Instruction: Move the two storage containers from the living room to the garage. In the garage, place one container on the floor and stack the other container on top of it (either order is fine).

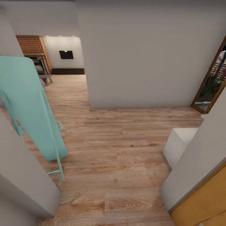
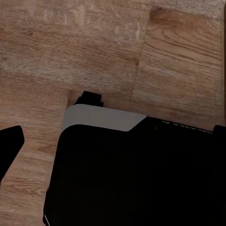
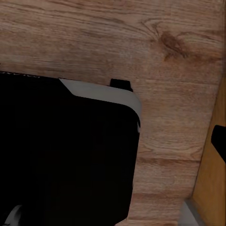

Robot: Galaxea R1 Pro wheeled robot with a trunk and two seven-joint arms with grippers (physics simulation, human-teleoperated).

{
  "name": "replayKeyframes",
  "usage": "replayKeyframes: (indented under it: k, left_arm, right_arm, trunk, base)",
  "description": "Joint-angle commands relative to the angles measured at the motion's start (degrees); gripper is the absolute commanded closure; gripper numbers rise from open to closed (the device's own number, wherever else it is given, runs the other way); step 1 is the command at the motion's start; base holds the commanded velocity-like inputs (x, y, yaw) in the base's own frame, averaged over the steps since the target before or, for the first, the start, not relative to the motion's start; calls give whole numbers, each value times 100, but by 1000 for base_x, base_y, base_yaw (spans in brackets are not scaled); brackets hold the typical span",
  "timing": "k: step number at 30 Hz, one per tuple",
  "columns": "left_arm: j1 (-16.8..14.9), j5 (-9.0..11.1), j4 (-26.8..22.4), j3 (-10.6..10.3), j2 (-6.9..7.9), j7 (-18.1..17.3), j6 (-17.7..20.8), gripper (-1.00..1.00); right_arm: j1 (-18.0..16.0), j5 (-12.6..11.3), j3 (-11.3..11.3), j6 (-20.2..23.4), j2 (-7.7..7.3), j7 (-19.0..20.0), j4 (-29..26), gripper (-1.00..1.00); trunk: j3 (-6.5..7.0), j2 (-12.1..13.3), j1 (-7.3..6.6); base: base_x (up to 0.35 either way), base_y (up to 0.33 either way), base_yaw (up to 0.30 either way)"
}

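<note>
Left gripper: cannot tell if spread or pressed together; the left wrist view gives the robot's dark base (image 2: 141, 174) over plank floor, plus a black sliver (image 2: 10, 146) at one edge that may be a fingertip.
Right gripper: same story, state unreadable; a dark shape (image 3: 219, 139) at the frame edge, the base (image 3: 66, 155) and an orange-brown panel (image 3: 212, 188) beside it.
Containers: no red-orange bin to be seen here; we're in transit.
Step in hand: by my reading, driving the corridor toward the living room (image 1: 62, 59), far left, where the brick chimney (image 1: 31, 44) stands.
Doing it well: steer centre of the wood-plank floor (image 1: 119, 150), turn left only once past the wall corner (image 1: 89, 106).
Left edge: teal leaning frame (image 1: 28, 106), its leg (image 1: 59, 163) jutting into the lane, and a grey wall (image 1: 22, 175) close by.
Right edge: white block (image 1: 180, 144), grey wall (image 1: 201, 153), orange-brown door (image 1: 204, 201) near; glass door (image 1: 213, 78) far right.
Open room: widest mid-floor, narrowing at the far-left opening.
</note>
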Motion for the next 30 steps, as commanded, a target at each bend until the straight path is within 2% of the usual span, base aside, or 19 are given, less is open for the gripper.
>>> replayKeyframes:
  k: [1, 30]
  left_arm:
    - [-5, 40, 0, -16, -2, 16, -4, -100]
    - [-6, 39, 0, -23, -7, 16, -2, -100]
  right_arm:
    - [-6, -49, 48, -30, 3, -7, 17, -100]
    - [-6, -58, 48, -30, 7, -7, 17, -100]
  trunk:
    - [-6, -4, 4]
    - [-6, -4, 4]
  base:
    - [319, 0, 1]
    - [319, 0, 0]
